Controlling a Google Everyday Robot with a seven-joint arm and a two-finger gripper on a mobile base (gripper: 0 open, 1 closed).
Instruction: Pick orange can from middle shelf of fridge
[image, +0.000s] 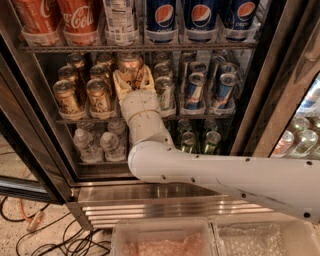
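White arm (225, 175) extended from lower right, hand (133, 76) raised centre-left

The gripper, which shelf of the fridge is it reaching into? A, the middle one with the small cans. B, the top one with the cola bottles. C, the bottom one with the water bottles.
A: the gripper is at the middle shelf, right at an orange can, below the cola bottles and above the water bottles.
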